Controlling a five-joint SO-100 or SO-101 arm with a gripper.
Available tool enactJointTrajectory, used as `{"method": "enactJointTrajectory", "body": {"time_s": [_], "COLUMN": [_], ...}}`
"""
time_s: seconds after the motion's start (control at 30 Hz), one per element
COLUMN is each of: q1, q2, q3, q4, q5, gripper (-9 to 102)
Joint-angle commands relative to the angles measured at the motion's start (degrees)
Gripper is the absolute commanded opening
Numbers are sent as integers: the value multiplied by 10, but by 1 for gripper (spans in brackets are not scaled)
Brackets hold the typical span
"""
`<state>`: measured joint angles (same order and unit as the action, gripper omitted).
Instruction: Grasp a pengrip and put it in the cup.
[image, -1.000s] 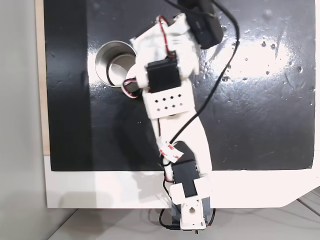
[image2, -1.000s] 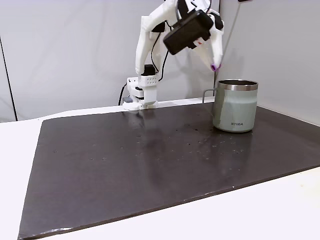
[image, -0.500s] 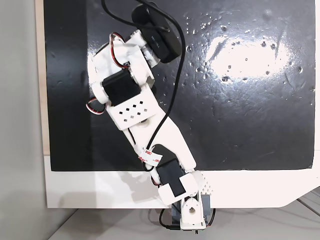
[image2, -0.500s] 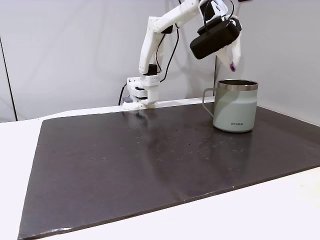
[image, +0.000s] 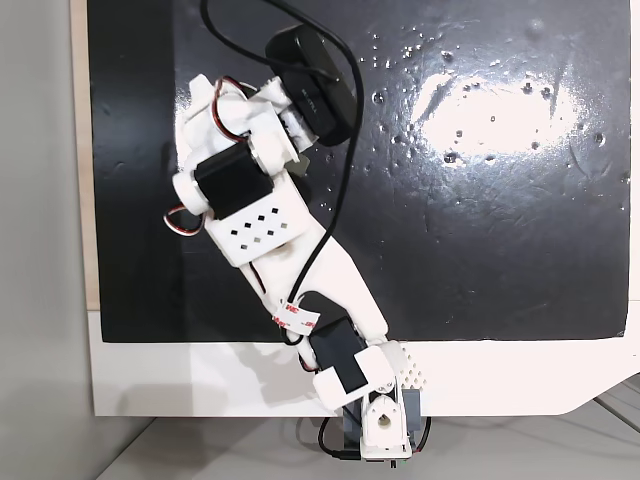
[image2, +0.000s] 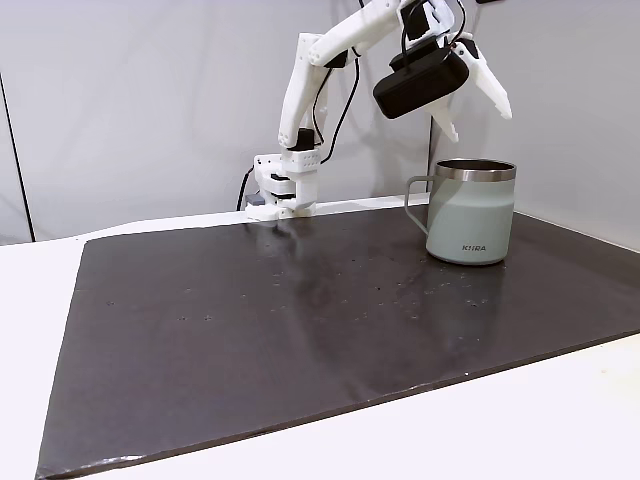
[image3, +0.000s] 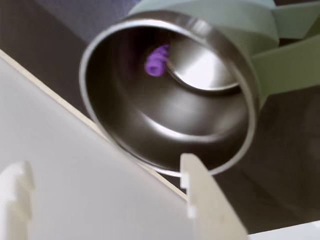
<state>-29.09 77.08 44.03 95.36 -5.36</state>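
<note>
In a fixed view from the side, the pale grey-green cup (image2: 468, 215) stands upright on the right part of the dark mat, its stubby handle pointing left. My gripper (image2: 472, 108) hangs just above its rim, open, with nothing between the spread white fingers. The wrist view looks down into the cup (image3: 150, 117). The small light-purple pengrip (image3: 157, 61) lies inside against the shiny steel wall. Two white fingertips show at the bottom edge. In the fixed view from above, the arm (image: 250, 210) covers the cup.
The black mat (image2: 300, 330) lies on a white table, with small water droplets (image: 480, 90) scattered over it. The arm's base (image2: 285, 190) stands at the mat's far edge. A grey wall rises close behind the cup.
The gripper swung over the cup and opened. The pengrip, held at the fingertips half a second ago, has dropped into the cup.
</note>
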Motion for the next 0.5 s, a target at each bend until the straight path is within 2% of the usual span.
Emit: {"method": "enactJointTrajectory", "body": {"time_s": [0.0,0.47], "q1": [-3,11], "q2": [6,5], "q3": [-41,-54], "q4": [8,16], "q5": [7,-9], "gripper": [35,35]}}
